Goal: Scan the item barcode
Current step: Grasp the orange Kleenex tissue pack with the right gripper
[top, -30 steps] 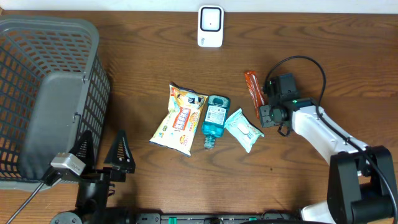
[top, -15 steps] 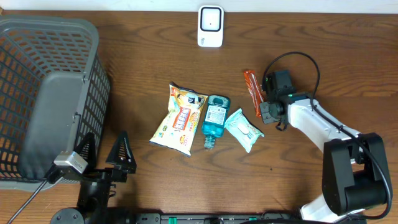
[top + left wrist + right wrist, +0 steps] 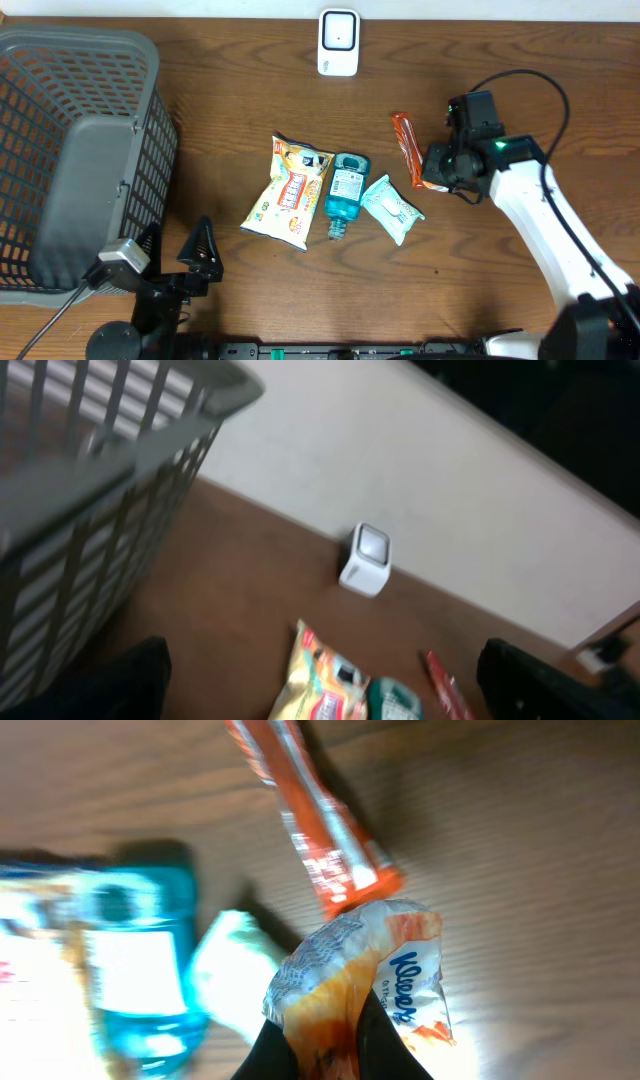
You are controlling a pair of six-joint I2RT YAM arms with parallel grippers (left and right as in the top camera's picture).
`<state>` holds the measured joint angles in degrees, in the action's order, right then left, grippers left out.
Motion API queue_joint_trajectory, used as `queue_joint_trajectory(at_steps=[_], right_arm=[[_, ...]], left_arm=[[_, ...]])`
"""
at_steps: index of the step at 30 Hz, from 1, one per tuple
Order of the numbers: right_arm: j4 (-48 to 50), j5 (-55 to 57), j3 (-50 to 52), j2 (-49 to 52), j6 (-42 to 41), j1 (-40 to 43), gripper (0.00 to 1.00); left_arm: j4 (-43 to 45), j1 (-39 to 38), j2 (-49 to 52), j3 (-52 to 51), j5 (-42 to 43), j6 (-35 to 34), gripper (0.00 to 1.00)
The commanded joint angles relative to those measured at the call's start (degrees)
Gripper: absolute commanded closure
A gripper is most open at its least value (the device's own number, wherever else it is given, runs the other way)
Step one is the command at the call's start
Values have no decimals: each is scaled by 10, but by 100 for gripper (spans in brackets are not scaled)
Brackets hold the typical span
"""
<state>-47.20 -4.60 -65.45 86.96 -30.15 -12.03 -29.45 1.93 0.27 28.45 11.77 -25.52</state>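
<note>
My right gripper [image 3: 437, 172] is shut on a small orange and white Kleenex tissue pack [image 3: 385, 965], pinching its crumpled edge between the dark fingers [image 3: 275, 1050] and holding it just off the wood. It hangs beside the lower end of an orange snack stick [image 3: 406, 145]. The white barcode scanner [image 3: 338, 42] stands at the table's far edge, well away to the upper left; it is also in the left wrist view [image 3: 368, 557]. My left gripper [image 3: 175, 268] stands open and empty near the front left.
A yellow chip bag [image 3: 287, 192], a blue mouthwash bottle [image 3: 346, 192] and a white wipes pack [image 3: 392, 208] lie in a row mid-table. A grey mesh basket [image 3: 60, 70] fills the left side. A pale wall [image 3: 420, 470] runs behind the scanner.
The right gripper has shut on the tissue pack and moved up with it. The left arm has barely shifted.
</note>
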Motion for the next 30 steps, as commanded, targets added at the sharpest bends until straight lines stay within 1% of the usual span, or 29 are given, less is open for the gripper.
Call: queue_joint_trajectory(at_steps=[1, 5, 9, 11, 14, 20, 26, 30], right_arm=[[-3, -63, -8, -25, -164, 2, 98], [-4, -103, -8, -35, -294, 2, 98], [-6, -115, -8, -35, -348, 2, 99], [-17, -118, -8, -35, -394, 2, 99], [-41, -154, -8, -35, -476, 2, 98], [-43, -261, -8, -35, -483, 1, 98], [-42, -374, -8, -35, -414, 0, 99], [-42, -420, -8, -35, -393, 0, 98]], left_arm=[[-16, 1, -1, -1, 7, -1, 2], [-16, 1, -1, -1, 8, -1, 2], [-16, 1, -1, -1, 13, -1, 2], [-18, 1, -1, -1, 13, -1, 2], [-24, 1, 0, -3, 13, -1, 2], [-15, 1, 0, -39, 27, -1, 2], [32, 1, 0, -81, 30, 6, 2], [85, 1, 0, -102, 116, 85, 2]])
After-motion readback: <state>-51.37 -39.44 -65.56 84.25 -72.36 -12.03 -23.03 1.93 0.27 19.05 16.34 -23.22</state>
